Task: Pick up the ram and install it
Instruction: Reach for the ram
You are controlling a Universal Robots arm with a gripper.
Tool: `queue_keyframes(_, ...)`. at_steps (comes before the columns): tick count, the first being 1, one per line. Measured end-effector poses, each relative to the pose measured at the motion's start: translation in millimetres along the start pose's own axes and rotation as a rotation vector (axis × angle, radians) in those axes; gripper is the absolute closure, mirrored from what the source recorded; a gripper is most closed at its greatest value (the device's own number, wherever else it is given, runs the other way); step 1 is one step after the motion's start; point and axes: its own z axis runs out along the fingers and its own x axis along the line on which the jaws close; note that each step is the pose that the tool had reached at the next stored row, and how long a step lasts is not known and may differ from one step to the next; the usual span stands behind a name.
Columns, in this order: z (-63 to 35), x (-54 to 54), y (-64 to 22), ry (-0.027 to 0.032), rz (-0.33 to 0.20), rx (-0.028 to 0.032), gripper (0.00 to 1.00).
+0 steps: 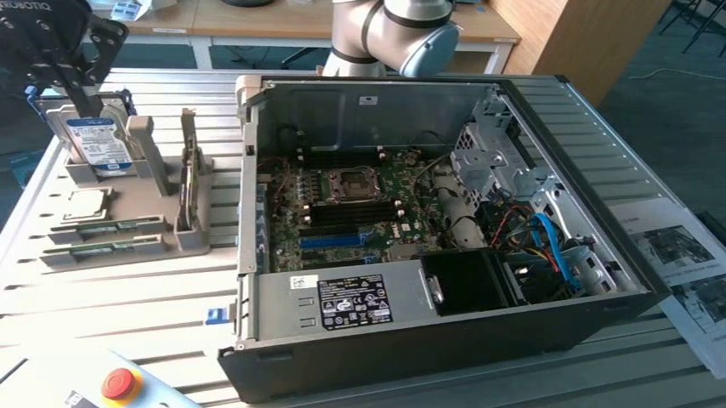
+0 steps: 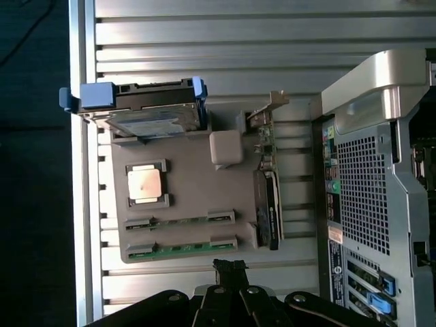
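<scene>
Arm (image 1: 397,30) high, gripper (image 2: 229,263) pointing down, fingers (image 2: 223,267) pressed together, empty.

Matt metal table (image 1: 114,314), grey plastic holder (image 2: 191,184)

Slatted table (image 1: 136,297): grey holder (image 1: 145,208), open computer case (image 1: 454,340), papers (image 1: 681,246).

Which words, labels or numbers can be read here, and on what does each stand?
"ROBOTIQ", it seems, upside down and cut off: on the gripper body.
Too small to read: the hard drive label.
Too small to read: the power supply label.
Too small to read: the white sticker on the case wall.
Blurred: the papers.
</scene>
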Motion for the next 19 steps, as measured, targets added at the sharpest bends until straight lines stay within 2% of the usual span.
queue_keyframes(9,-0.6,22.3,-1.5,0.0000,0.000,0.0000,0.89)
queue_keyframes(19,-0.5,23.7,-1.1,-0.0002,0.000,0.0000,0.89)
